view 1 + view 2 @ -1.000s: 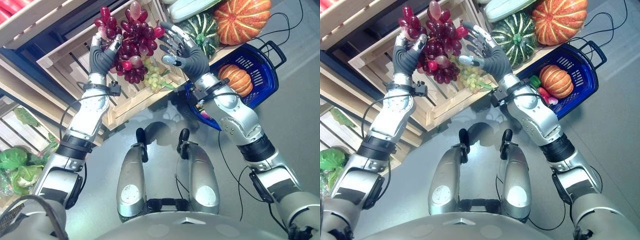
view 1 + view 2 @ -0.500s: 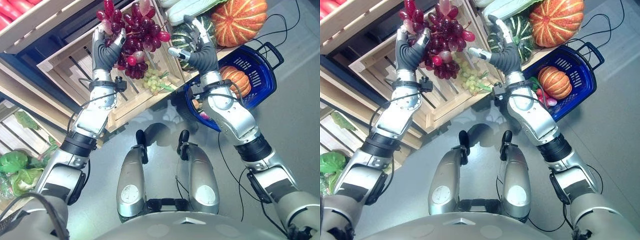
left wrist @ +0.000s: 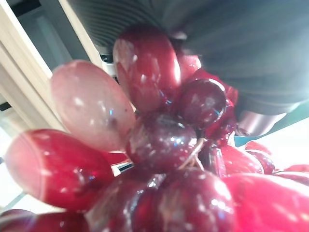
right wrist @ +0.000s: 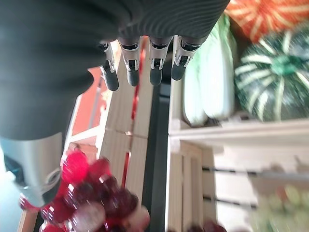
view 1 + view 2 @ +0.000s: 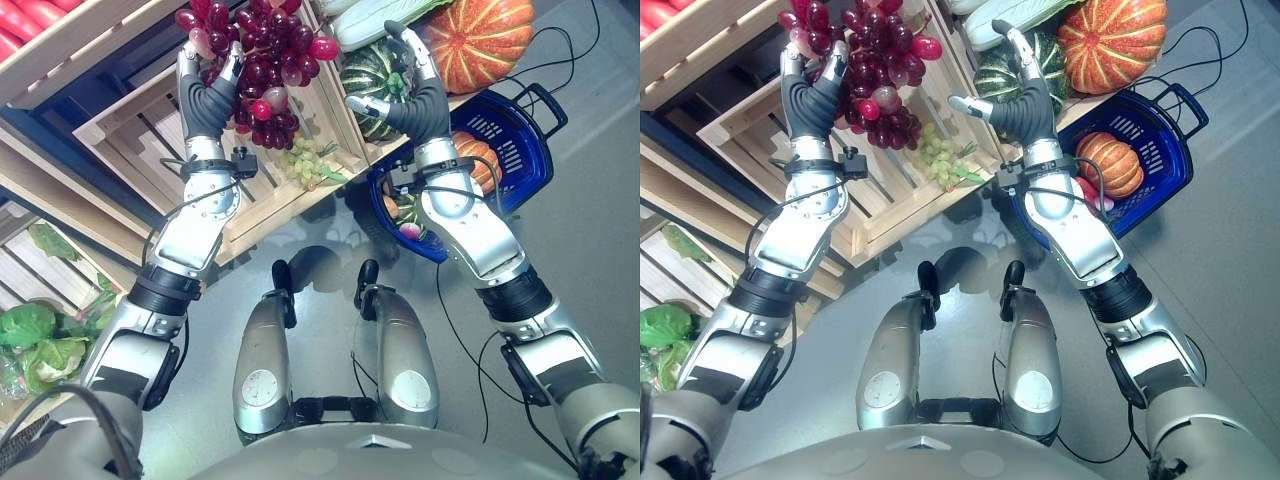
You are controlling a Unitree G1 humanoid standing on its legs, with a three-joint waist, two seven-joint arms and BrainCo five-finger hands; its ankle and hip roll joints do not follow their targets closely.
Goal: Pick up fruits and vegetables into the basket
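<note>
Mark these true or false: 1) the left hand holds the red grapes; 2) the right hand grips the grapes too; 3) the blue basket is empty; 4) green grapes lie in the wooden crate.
1) True: the left hand is curled round the red grapes.
2) False: the right hand is open, beside the bunch.
3) False: the blue basket already holds a small orange pumpkin.
4) True: green grapes lie in the wooden crate.

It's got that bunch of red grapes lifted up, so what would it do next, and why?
Probably swing the red grapes toward its right, over the blue basket. The left hand grips them above the wooden crate, the open right hand holds nothing, and the basket lies beyond it.
</note>
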